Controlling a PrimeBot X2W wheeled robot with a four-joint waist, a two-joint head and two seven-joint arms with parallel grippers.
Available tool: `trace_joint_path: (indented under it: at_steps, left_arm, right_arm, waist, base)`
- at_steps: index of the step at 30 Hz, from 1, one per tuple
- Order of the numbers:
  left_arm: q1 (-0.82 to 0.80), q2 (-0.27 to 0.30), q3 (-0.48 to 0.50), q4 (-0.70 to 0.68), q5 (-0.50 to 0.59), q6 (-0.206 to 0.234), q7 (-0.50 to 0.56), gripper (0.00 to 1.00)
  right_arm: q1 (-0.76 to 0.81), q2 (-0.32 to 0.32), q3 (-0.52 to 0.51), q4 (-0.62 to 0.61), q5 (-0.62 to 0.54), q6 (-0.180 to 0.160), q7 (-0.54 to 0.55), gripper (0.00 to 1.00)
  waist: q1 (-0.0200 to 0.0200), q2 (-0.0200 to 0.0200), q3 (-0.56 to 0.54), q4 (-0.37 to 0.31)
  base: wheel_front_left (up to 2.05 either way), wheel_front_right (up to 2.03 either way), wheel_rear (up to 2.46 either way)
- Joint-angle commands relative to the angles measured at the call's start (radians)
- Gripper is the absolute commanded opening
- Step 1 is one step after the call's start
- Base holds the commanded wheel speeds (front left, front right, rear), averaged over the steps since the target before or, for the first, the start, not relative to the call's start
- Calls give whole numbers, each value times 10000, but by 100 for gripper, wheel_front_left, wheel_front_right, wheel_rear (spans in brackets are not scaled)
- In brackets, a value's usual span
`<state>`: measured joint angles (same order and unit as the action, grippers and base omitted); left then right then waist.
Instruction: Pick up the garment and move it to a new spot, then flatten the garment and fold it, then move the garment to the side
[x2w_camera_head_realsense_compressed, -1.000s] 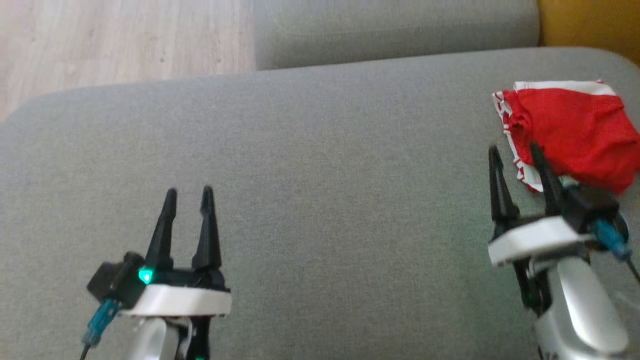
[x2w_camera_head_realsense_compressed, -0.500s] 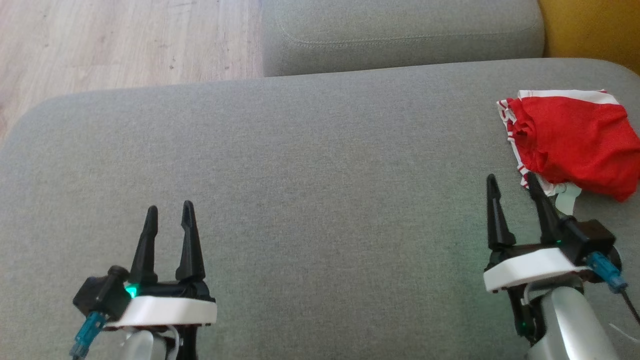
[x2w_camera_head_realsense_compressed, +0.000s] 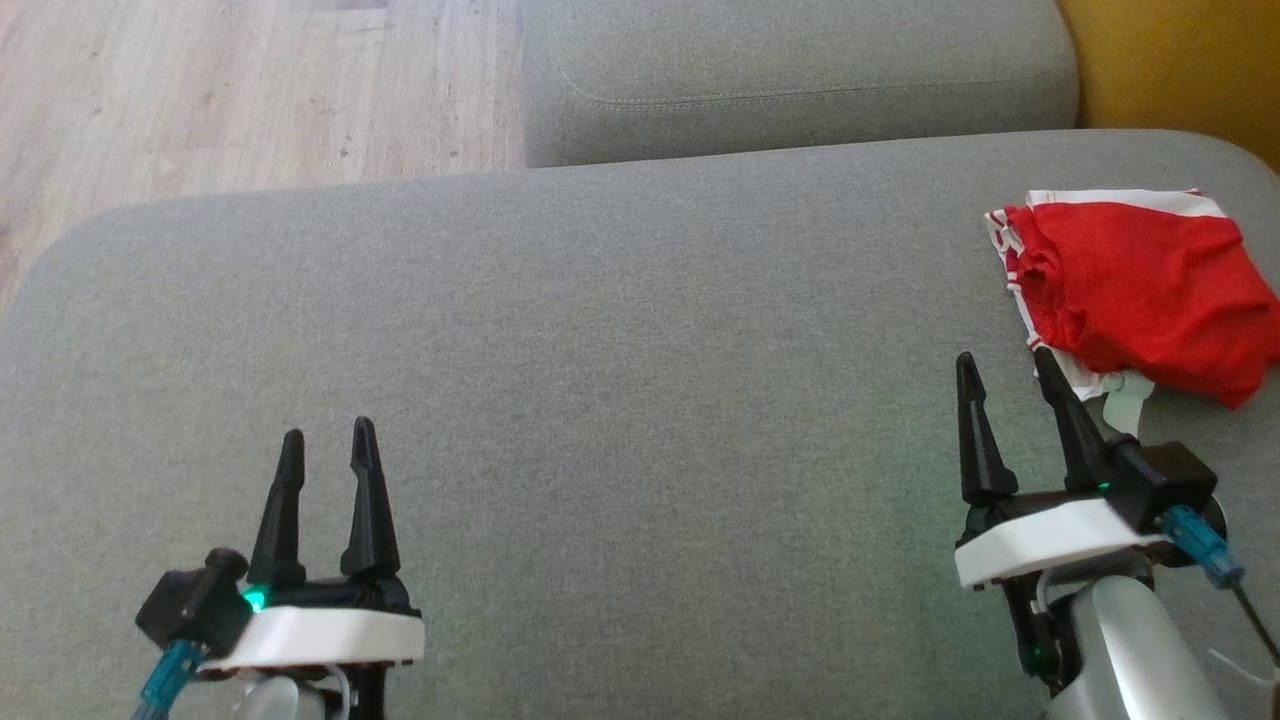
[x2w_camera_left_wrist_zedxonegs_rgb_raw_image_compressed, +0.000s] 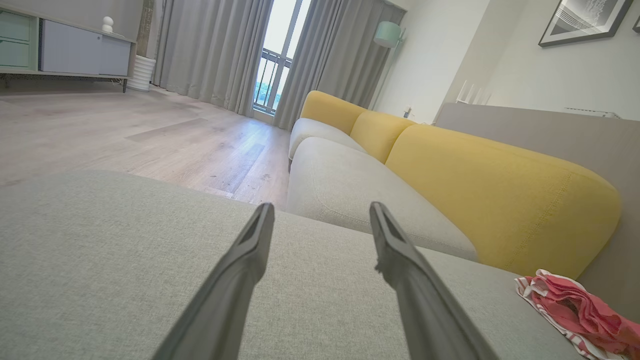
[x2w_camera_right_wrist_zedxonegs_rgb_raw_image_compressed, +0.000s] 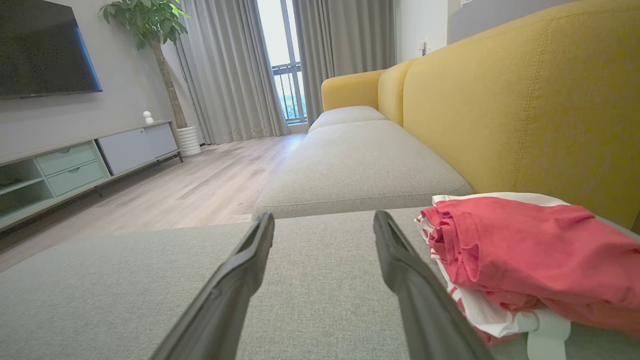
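The garment (x2w_camera_head_realsense_compressed: 1140, 290) is a folded red piece with white, striped edging, lying at the far right of the grey sofa cushion (x2w_camera_head_realsense_compressed: 620, 400). In the right wrist view the garment (x2w_camera_right_wrist_zedxonegs_rgb_raw_image_compressed: 525, 250) sits just right of my fingers; the left wrist view has the garment (x2w_camera_left_wrist_zedxonegs_rgb_raw_image_compressed: 580, 315) at the lower right. My right gripper (x2w_camera_head_realsense_compressed: 1008, 365) is open and empty, its right fingertip close beside the garment's near left corner. My left gripper (x2w_camera_head_realsense_compressed: 328, 440) is open and empty over the cushion's near left part, far from the garment.
A second grey seat cushion (x2w_camera_head_realsense_compressed: 800, 80) lies beyond the cushion. A yellow backrest (x2w_camera_right_wrist_zedxonegs_rgb_raw_image_compressed: 525, 100) rises right behind the garment. Wooden floor (x2w_camera_head_realsense_compressed: 250, 90) lies past the cushion's far left edge. A TV console (x2w_camera_right_wrist_zedxonegs_rgb_raw_image_compressed: 85, 160) stands across the room.
Both grippers have drawn back toward the view's bottom edge, still open. The right gripper's fingertip is still by the garment's corner. The head view shifted slightly.
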<state>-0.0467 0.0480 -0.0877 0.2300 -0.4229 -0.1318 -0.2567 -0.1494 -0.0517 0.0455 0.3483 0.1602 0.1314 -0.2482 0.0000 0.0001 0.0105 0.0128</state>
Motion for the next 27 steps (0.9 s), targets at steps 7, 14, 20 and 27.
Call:
trace_joint_path:
  at_steps: [7, 14, 20, 27]
  left_arm:
    - [-265, 23, 434, -344, -51, 39, -51, 100]
    - [293, -4, -21, 578, -67, -4, 20, 0]
    - [249, 4, 68, 562, -646, -3, 191, 0]
    - [197, 13, 175, 539, -1317, -2, 392, 0]
  right_arm:
    - [-116, 14, 304, -304, 126, -7, -132, 100]
    - [285, 17, 86, 602, 163, 2, 41, 0]
    - [287, 17, 0, 528, 856, 1, 218, 0]
    - [300, 17, -92, 429, 1663, 1, 417, 0]
  waist:
    - [0, -1, 4, 2]
    - [0, -1, 8, 8]
    - [0, -1, 4, 1]
    - [0, -1, 0, -7]
  base:
    - [0, 0, 0]
    - [0, 0, 0]
    - [0, 0, 0]
    - [0, 0, 0]
